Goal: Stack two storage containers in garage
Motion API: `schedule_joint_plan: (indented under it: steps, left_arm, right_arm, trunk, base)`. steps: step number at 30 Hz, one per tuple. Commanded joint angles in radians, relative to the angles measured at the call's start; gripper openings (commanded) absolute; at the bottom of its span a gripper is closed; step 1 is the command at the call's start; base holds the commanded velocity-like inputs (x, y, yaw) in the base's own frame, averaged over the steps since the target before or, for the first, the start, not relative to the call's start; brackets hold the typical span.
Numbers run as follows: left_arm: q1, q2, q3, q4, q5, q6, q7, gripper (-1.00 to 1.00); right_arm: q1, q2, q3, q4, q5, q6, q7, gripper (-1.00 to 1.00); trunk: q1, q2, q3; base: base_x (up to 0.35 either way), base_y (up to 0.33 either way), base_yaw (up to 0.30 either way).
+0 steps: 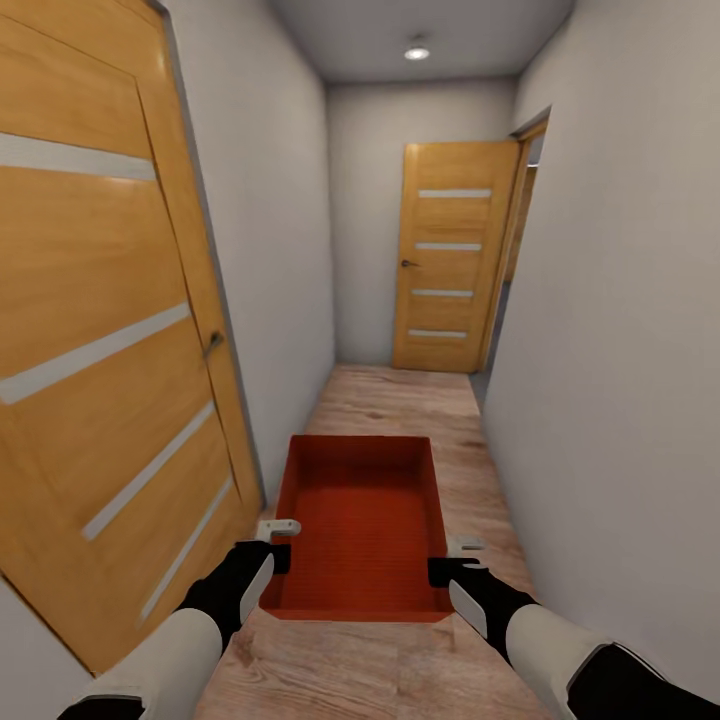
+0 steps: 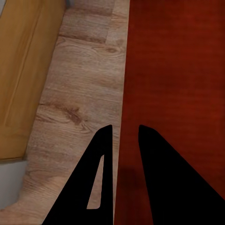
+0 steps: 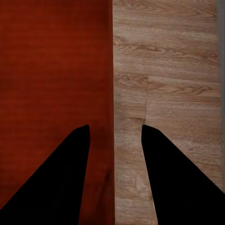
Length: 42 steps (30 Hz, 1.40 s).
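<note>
The left pincer (image 1: 280,545) and right pincer (image 1: 452,560) hold one orange-red bin (image 1: 362,520) between them, out in front of the robot, in a narrow hallway. Each pincer straddles a side wall of the bin near its close end: the left one on the left wall, the right one on the right wall.

In the left wrist view the left pincer (image 2: 125,136) is narrow, its two dark fingers (image 2: 159,173) close together with the bin's wall edge (image 2: 123,93) running into the slit between them; the bin's red inside (image 2: 178,84) lies to one side of it and the wood floor (image 2: 79,93) to the other. In the right wrist view the right pincer (image 3: 115,129) stands wider, with the wall edge (image 3: 112,70) running into the gap between its fingers (image 3: 56,178), red bin (image 3: 56,61) on one side and floor (image 3: 168,75) on the other. I cannot tell whether its pads press on the wall.

Beyond the bin the plank floor (image 1: 400,400) runs on to an orange-wood door (image 1: 455,255) with four pale slits at the far end. A like door (image 1: 100,330) stands just left of the left pincer. White walls (image 1: 610,300) close in on both sides, and a ceiling light (image 1: 417,52) glows overhead.
</note>
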Motion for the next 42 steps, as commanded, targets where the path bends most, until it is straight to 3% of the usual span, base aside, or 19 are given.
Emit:
schedule_joint_plan:
  steps: [1, 18, 32, 42]
  left_arm:
    - [0.0, 0.007, -0.004, 0.001, -0.005, 0.007, 0.008, -1.0]
    - [0.0, 0.007, -0.003, 0.001, -0.005, 0.007, 0.008, -1.0]
    - [0.0, 0.007, -0.002, 0.001, -0.005, 0.007, 0.008, -1.0]
    - [0.0, 0.007, -0.001, 0.001, -0.005, 0.007, 0.007, -1.0]
  right_arm:
    - [-0.001, -0.001, 0.026, -0.006, 0.002, -0.014, -0.004, -1.0]
    - [-0.001, 0.0, 0.024, -0.006, 0.002, -0.014, -0.004, -1.0]
    - [-0.001, 0.001, 0.024, -0.006, 0.002, -0.014, -0.004, -1.0]
    - [-0.001, 0.001, 0.024, -0.006, 0.002, -0.013, -0.004, -1.0]
  trunk:
    - [0.001, -0.002, -0.002]
    - [0.001, -0.002, -0.002]
    - [0.001, -0.002, -0.002]
    - [0.001, -0.002, -0.002]
  base:
    - [0.323, 0.0, 0.0]
    - [0.323, 0.0, -0.003]
    - [0.323, 0.0, -0.24]
    - [0.323, 0.0, -0.019]
